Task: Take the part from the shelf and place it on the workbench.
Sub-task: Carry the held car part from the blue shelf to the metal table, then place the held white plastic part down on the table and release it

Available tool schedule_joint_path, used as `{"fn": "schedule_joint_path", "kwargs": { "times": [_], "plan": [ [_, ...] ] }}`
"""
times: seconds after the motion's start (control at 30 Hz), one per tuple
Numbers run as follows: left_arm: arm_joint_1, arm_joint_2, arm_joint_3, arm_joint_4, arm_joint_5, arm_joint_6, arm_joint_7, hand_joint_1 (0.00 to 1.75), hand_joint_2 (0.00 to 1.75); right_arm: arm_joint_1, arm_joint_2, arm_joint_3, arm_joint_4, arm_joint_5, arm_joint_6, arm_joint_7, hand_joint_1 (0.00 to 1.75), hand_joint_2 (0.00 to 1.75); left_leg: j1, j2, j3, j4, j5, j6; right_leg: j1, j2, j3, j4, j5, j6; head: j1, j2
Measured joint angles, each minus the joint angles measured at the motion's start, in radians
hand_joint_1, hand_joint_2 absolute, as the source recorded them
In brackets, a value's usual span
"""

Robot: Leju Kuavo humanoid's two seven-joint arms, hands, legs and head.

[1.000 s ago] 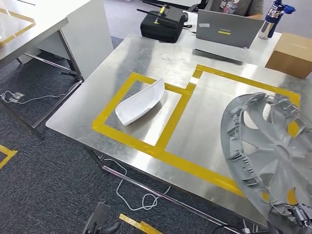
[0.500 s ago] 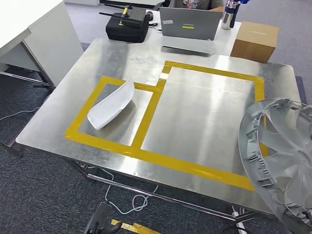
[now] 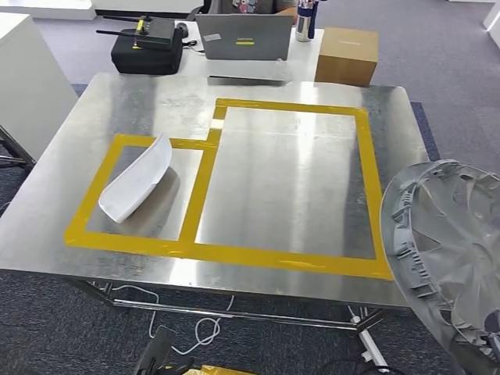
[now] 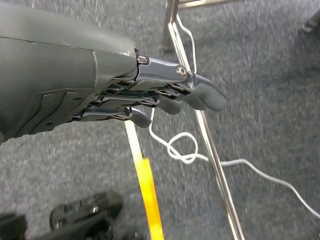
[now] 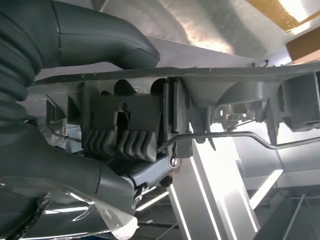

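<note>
The part, a grey plastic wheel cover (image 3: pixel 448 250), hangs tilted at my lower right, off the workbench's near right corner. My right hand (image 5: pixel 56 160) grips its rim (image 5: pixel 234 85), thumb (image 5: pixel 109 42) on one side and the fingers on the other. The metal workbench (image 3: pixel 283 180) carries a large yellow-taped rectangle (image 3: pixel 366 180) with bare metal inside. A white curved part (image 3: pixel 137 180) lies in the smaller taped box to the left. My left hand (image 4: pixel 151 95) hangs over the carpet, fingers stretched out, holding nothing.
At the bench's far edge stand a laptop (image 3: pixel 244 37), a black case (image 3: pixel 144 51), a cardboard box (image 3: pixel 347 56) and a bottle (image 3: pixel 304 19), with a person (image 3: pixel 248 6) behind them. A white table (image 3: pixel 23 86) stands left. Cables (image 4: pixel 181 150) and a frame bar (image 4: pixel 211 150) lie on the floor.
The whole picture has shifted, so the camera turned: the workbench now sits more square and further left. The wheel cover stays at my lower right, held by the right hand.
</note>
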Motion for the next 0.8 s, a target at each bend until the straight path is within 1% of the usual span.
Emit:
{"fn": "schedule_joint_path", "kwargs": {
  "times": [0.03, 0.07, 0.1, 0.13, 0.17, 0.2, 0.23, 0.27, 0.3, 0.33, 0.37, 0.4, 0.47, 0.5, 0.53, 0.57, 0.6, 0.63, 0.67, 0.7, 0.73, 0.77, 0.8],
  "plan": [
    [-0.001, -0.001, 0.000, 0.000, 0.000, 0.000, 0.000, 0.00, 1.75, 0.000, 0.000, -0.001, 0.001, 0.000, 0.000, 0.000, 1.75, 1.75, 0.003, 0.012, 0.001, -0.008, 0.005, 0.001, 0.002, -0.024, -0.015, 0.024, -0.016, 0.004, 0.004, 0.000],
    [-0.001, -0.003, 0.000, 0.000, 0.000, 0.000, 0.000, 0.00, 1.75, -0.003, 0.001, -0.001, 0.002, 0.000, 0.000, 0.000, 1.75, 1.75, 0.005, 0.027, 0.003, -0.014, 0.009, 0.003, 0.002, -0.055, -0.039, 0.069, -0.043, 0.008, 0.008, 0.000],
    [0.001, -0.003, 0.000, 0.000, 0.000, 0.000, 0.000, 0.00, 1.75, -0.006, 0.001, -0.001, 0.003, 0.000, 0.001, -0.001, 1.75, 1.75, 0.004, 0.040, 0.002, -0.015, 0.009, 0.005, 0.002, -0.083, -0.069, 0.131, -0.077, 0.012, 0.011, 0.000],
    [0.003, -0.002, 0.000, 0.000, 0.000, 0.000, 0.000, 0.00, 1.75, -0.009, 0.001, 0.000, 0.004, 0.000, 0.001, -0.001, 1.75, 1.75, 0.003, 0.055, 0.001, -0.014, 0.009, 0.006, 0.000, -0.096, -0.101, 0.199, -0.107, 0.018, 0.014, 0.000],
    [0.004, -0.002, 0.000, 0.000, 0.000, 0.000, 0.000, 0.00, 1.75, -0.011, 0.001, -0.001, 0.006, 0.000, 0.002, 0.000, 1.75, 1.75, 0.003, 0.070, 0.000, -0.014, 0.009, 0.006, -0.003, -0.102, -0.123, 0.250, -0.125, 0.022, 0.014, 0.000],
    [0.005, -0.002, 0.000, 0.000, 0.000, -0.001, 0.000, 0.00, 1.75, -0.011, 0.001, -0.001, 0.007, 0.000, 0.006, 0.000, 1.75, 1.75, 0.003, 0.083, 0.000, -0.014, 0.008, 0.005, -0.006, -0.106, -0.129, 0.268, -0.124, 0.026, 0.014, 0.000],
    [0.004, -0.002, 0.000, 0.000, 0.000, -0.001, 0.000, 0.00, 1.75, -0.012, 0.001, -0.002, 0.009, -0.001, 0.016, 0.002, 1.75, 1.75, 0.003, 0.096, 0.001, -0.013, 0.006, 0.003, -0.008, -0.110, -0.113, 0.245, -0.105, 0.029, 0.014, 0.000],
    [0.004, -0.002, 0.000, 0.000, 0.000, -0.001, 0.000, 0.00, 1.75, -0.015, 0.001, -0.005, 0.011, -0.002, 0.030, 0.003, 1.75, 1.75, 0.004, 0.108, 0.003, -0.012, 0.004, -0.001, -0.011, -0.121, -0.077, 0.185, -0.074, 0.032, 0.014, 0.000],
    [0.003, -0.003, 0.000, 0.000, 0.000, -0.001, 0.000, 0.00, 1.75, -0.020, 0.001, -0.010, 0.013, -0.003, 0.048, 0.004, 1.75, 1.75, 0.004, 0.119, 0.006, -0.010, 0.001, -0.006, -0.012, -0.141, -0.034, 0.109, -0.048, 0.034, 0.014, 0.000],
    [0.002, -0.003, 0.000, 0.000, 0.000, -0.001, 0.000, 0.00, 1.75, -0.027, 0.001, -0.017, 0.015, -0.003, 0.065, 0.003, 1.75, 1.75, 0.002, 0.129, 0.007, -0.006, -0.004, -0.013, -0.011, -0.158, 0.003, 0.045, -0.029, 0.032, 0.014, 0.000],
    [0.001, -0.003, 0.000, 0.000, 0.000, -0.002, 0.000, 0.00, 1.75, -0.033, 0.001, -0.024, 0.018, -0.003, 0.079, 0.002, 1.75, 1.75, -0.001, 0.137, 0.007, -0.003, -0.007, -0.019, -0.010, -0.169, 0.027, 0.004, -0.021, 0.027, 0.013, 0.000],
    [0.000, -0.002, 0.000, 0.000, -0.001, -0.002, 0.000, 0.00, 1.75, -0.038, 0.001, -0.030, 0.022, -0.003, 0.091, 0.000, 1.75, 1.75, -0.004, 0.145, 0.008, 0.000, -0.010, -0.024, -0.008, -0.171, 0.035, -0.010, -0.022, 0.020, 0.011, 0.000],
    [-0.002, -0.003, 0.000, 0.000, -0.003, -0.004, 0.000, 0.00, 1.75, -0.050, 0.001, -0.049, 0.029, 0.001, 0.124, -0.004, 1.75, 1.75, -0.004, 0.157, 0.009, 0.002, -0.012, -0.033, -0.006, -0.151, 0.033, -0.008, -0.020, 0.006, 0.008, 0.000],
    [-0.004, -0.003, -0.001, 0.000, -0.004, -0.005, 0.000, 0.00, 1.75, -0.061, 0.001, -0.062, 0.032, 0.007, 0.148, -0.005, 1.75, 1.75, -0.002, 0.148, 0.009, 0.008, -0.019, -0.038, -0.007, -0.142, 0.031, -0.007, -0.018, 0.000, 0.007, 0.000],
    [-0.005, -0.004, -0.001, 0.000, -0.006, -0.007, 0.000, 0.00, 1.75, -0.076, 0.001, -0.078, 0.036, 0.014, 0.177, -0.006, 1.75, 1.75, 0.001, 0.129, 0.003, 0.026, -0.036, -0.043, -0.008, -0.133, 0.029, -0.008, -0.016, -0.006, 0.006, 0.000],
    [-0.006, -0.004, -0.001, 0.000, -0.008, -0.008, 0.000, 0.00, 1.75, -0.093, 0.001, -0.096, 0.041, 0.023, 0.208, -0.008, 1.75, 1.75, 0.003, 0.103, -0.013, 0.066, -0.063, -0.046, -0.010, -0.126, 0.029, -0.009, -0.014, -0.011, 0.005, 0.000],
    [-0.006, -0.004, -0.002, 0.000, -0.010, -0.009, 0.000, 0.00, 1.75, -0.112, 0.001, -0.115, 0.049, 0.032, 0.239, -0.011, 1.75, 1.75, 0.004, 0.077, -0.041, 0.128, -0.098, -0.048, -0.010, -0.118, 0.027, -0.009, -0.013, -0.015, 0.003, 0.000],
    [-0.006, -0.004, -0.002, 0.000, -0.011, -0.010, 0.001, 0.00, 1.75, -0.131, 0.001, -0.134, 0.059, 0.042, 0.267, -0.015, 1.75, 1.75, 0.004, 0.063, -0.075, 0.201, -0.132, -0.047, -0.009, -0.111, 0.025, -0.009, -0.012, -0.018, 0.003, 0.000],
    [-0.005, -0.004, -0.002, 0.000, -0.013, -0.010, 0.003, 0.00, 1.75, -0.150, 0.001, -0.152, 0.069, 0.055, 0.289, -0.019, 1.75, 1.75, 0.004, 0.057, -0.106, 0.264, -0.154, -0.045, -0.008, -0.103, 0.024, -0.009, -0.011, -0.020, 0.003, 0.000],
    [-0.004, -0.004, -0.002, 0.000, -0.015, -0.010, 0.004, 0.00, 1.75, -0.166, 0.001, -0.169, 0.079, 0.073, 0.306, -0.022, 1.75, 1.75, 0.003, 0.055, -0.125, 0.299, -0.157, -0.043, -0.006, -0.095, 0.023, -0.008, -0.010, -0.021, 0.003, 0.000],
    [-0.004, -0.004, -0.003, 0.000, -0.017, -0.011, 0.006, 0.00, 1.75, -0.181, 0.001, -0.183, 0.089, 0.094, 0.319, -0.023, 1.75, 1.75, 0.002, 0.054, -0.126, 0.294, -0.138, -0.039, -0.005, -0.088, 0.024, -0.008, -0.010, -0.021, 0.003, 0.000],
    [-0.004, -0.004, -0.003, 0.000, -0.019, -0.011, 0.007, 0.00, 1.75, -0.196, 0.001, -0.194, 0.099, 0.118, 0.330, -0.023, 1.75, 1.75, 0.001, 0.053, -0.109, 0.250, -0.103, -0.033, -0.003, -0.083, 0.025, -0.008, -0.010, -0.021, 0.003, 0.000],
    [-0.006, -0.004, -0.004, 0.000, -0.021, -0.011, 0.008, 0.00, 1.75, -0.209, 0.001, -0.202, 0.111, 0.144, 0.340, -0.020, 1.75, 1.75, -0.001, 0.050, -0.080, 0.182, -0.059, -0.025, -0.002, -0.078, 0.027, -0.008, -0.010, -0.021, 0.003, 0.000]
  ]
}}
